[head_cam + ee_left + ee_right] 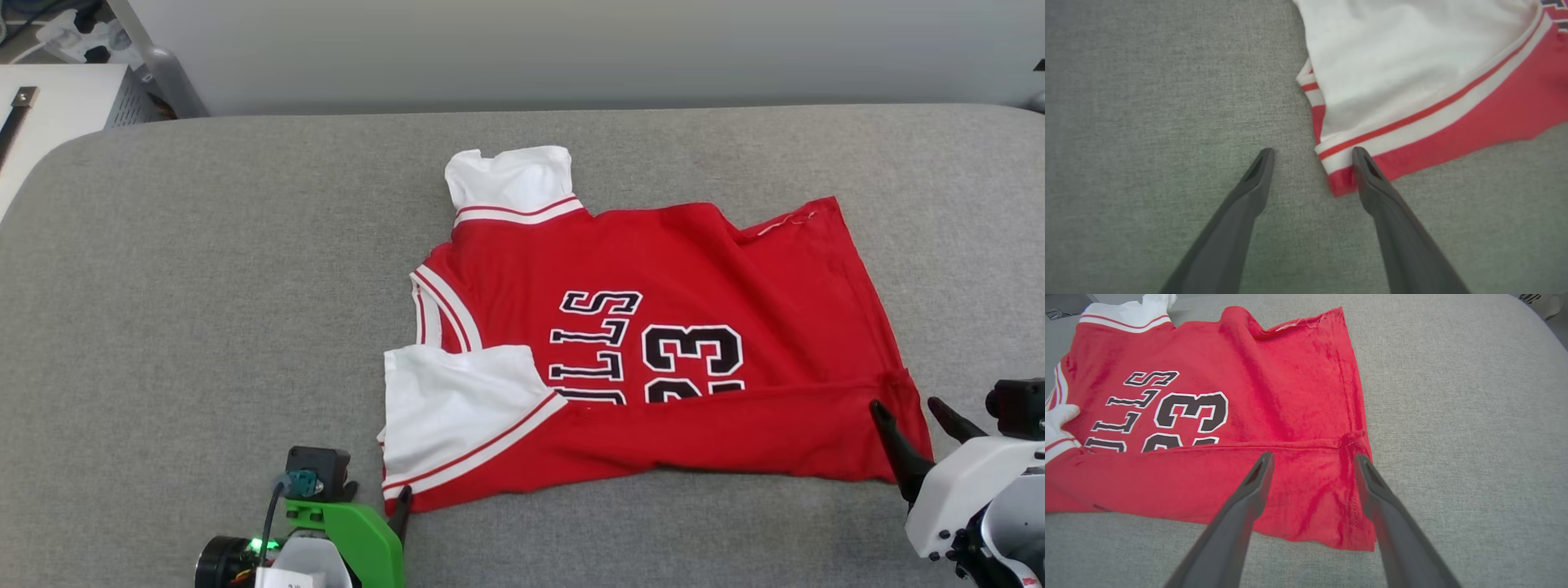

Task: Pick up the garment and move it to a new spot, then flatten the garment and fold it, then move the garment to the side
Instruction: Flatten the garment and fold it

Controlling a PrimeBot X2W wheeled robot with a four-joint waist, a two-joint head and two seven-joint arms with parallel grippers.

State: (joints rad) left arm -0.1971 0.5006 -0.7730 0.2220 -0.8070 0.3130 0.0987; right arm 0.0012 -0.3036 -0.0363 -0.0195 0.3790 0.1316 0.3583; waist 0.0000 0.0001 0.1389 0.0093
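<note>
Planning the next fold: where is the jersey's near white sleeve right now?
In the head view, the near white sleeve lies folded over the garment at its near-left corner, on the grey padded surface, just ahead of the open left hand.

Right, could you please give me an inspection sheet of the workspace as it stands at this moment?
Surface: grey fabric-covered surface, flat.
Job's things: garment lies print-up with its neck toward the robot's left. Its near edge is folded over the lower lettering. One white sleeve lies on the body and the other sticks out on the far side.
Clutter: nothing seen.
Pincers: left pincer is open, astride the garment's near left corner, holding nothing. Right pincer is open over the near right corner, holding nothing.
Cables: black cable on the left wrist; power strip with plugs beyond the far left corner.
Surroundings: pale wall behind; white cabinet at the far left.
</note>
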